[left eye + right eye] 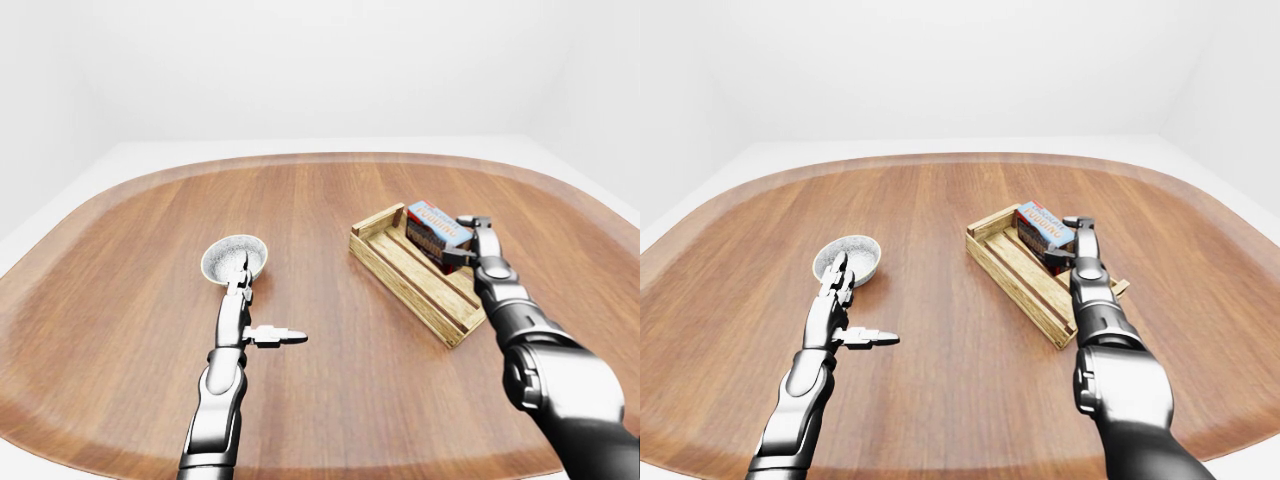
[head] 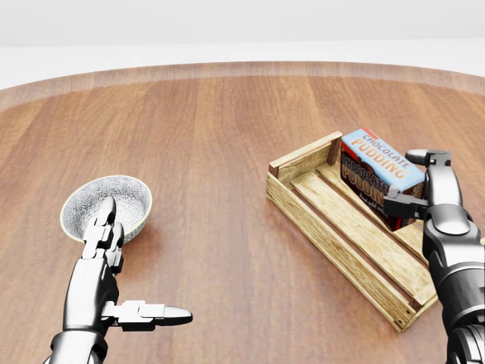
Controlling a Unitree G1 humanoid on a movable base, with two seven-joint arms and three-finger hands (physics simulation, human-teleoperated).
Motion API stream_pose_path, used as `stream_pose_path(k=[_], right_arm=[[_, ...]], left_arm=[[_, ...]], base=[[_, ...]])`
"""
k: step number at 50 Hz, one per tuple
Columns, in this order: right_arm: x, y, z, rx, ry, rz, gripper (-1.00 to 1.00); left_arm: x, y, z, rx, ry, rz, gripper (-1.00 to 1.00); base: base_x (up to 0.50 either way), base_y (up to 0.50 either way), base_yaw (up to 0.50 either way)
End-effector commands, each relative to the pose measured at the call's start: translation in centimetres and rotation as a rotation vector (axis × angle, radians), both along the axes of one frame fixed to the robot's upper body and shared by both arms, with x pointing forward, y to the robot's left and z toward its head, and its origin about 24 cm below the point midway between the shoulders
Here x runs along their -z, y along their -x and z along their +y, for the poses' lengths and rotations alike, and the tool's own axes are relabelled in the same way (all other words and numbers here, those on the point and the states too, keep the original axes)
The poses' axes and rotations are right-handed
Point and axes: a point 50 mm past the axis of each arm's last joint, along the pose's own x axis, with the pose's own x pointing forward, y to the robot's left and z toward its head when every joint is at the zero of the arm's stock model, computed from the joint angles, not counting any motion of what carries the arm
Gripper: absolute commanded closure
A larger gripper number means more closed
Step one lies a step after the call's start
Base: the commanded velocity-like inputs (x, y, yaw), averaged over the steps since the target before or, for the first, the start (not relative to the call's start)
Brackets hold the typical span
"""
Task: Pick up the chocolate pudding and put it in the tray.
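While my left hand lies spread at seven o'clock, my right hand pinches the pudding box over the tray at three o'clock.

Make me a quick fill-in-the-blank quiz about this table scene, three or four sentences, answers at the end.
1. The right hand is shut on the ____ box.
2. That box is held over the wooden ____.
3. The left hand is open, its fingertips beside the patterned ____.
4. The tray and bowl stand on a ____ table.

Answers: pudding; tray; bowl; wooden
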Motion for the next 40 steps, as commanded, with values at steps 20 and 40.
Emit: stream_pose_path(k=[20, 40], right_arm=[[-0.2, -0.2, 0.3, 0.029, -0.006, -0.010, 1.00], [1.7, 0.7, 0.3, 0.045, -0.009, 0.042, 1.00]], left_arm=[[0.4, -0.1, 0.0, 0.005, 0.010, 0.013, -1.00], [0.4, -0.1, 0.0, 0.006, 0.009, 0.013, -1.00]], base=[[0.00, 0.00, 0.00], [0.00, 0.00, 0.00]])
